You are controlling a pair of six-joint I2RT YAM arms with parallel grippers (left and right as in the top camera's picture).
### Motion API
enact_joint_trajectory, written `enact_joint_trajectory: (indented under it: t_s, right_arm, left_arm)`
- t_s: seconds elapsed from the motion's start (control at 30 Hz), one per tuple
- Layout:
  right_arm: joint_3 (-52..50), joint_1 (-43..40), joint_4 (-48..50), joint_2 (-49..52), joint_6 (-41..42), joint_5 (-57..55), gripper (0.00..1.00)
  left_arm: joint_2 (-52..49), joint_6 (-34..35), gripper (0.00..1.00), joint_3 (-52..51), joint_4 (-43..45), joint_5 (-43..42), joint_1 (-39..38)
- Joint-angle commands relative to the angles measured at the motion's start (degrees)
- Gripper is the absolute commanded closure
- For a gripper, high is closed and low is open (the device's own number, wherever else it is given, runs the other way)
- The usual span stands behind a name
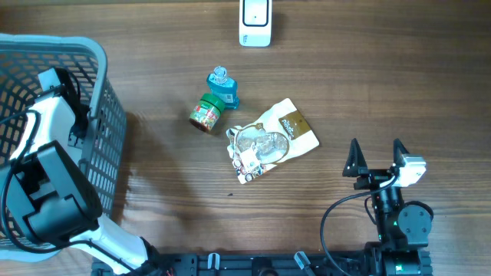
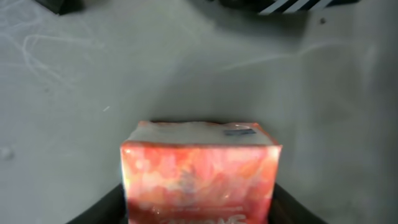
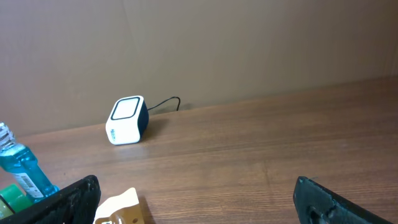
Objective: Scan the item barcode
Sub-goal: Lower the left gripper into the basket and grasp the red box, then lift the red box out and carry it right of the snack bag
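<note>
In the left wrist view an orange-pink wrapped packet (image 2: pixel 200 171) rests on the grey floor of the basket (image 1: pixel 109 115). My left gripper (image 2: pixel 199 208) has its black fingers pressed against both sides of it. From overhead the left arm (image 1: pixel 46 123) reaches down into the basket and the packet is hidden. The white barcode scanner (image 1: pixel 255 23) stands at the far edge of the table, and it also shows as the scanner (image 3: pixel 127 120) in the right wrist view. My right gripper (image 1: pixel 377 157) hovers open at the front right with nothing in it.
A blue bottle (image 1: pixel 223 87), a green-lidded jar (image 1: pixel 205 113) and a tan snack bag (image 1: pixel 272 140) lie mid-table, between the basket and the right arm. The basket's tall mesh walls surround the left gripper. Bare wood lies around the scanner.
</note>
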State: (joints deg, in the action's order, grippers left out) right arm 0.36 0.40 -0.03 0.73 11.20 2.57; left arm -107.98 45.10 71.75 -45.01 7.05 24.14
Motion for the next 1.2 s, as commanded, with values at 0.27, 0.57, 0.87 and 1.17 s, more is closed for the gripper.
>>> enact_joint_trajectory:
  t_s: [0.27, 0.57, 0.87, 1.17]
  right_arm:
    - [-0.1, 0.3, 0.2, -0.3, -0.7, 0.5, 0.0]
    - [-0.1, 0.3, 0.2, -0.3, -0.7, 0.5, 0.0]
    - [-0.1, 0.3, 0.2, -0.3, -0.7, 0.5, 0.0]
    - [-0.1, 0.3, 0.2, -0.3, -0.7, 0.5, 0.0]
  left_arm:
    - [15.7, 0.1, 0.56, -0.4, -8.5, -1.0, 4.4]
    - [37.3, -2.5, 0.54, -0.4, -13.4, -9.0, 7.2]
    - [56.5, -2.2, 0.56, -0.4, -6.6, -36.3, 5.9]
    - [58.1, 0.4, 0.54, -0.5, -0.7, -38.0, -10.5]
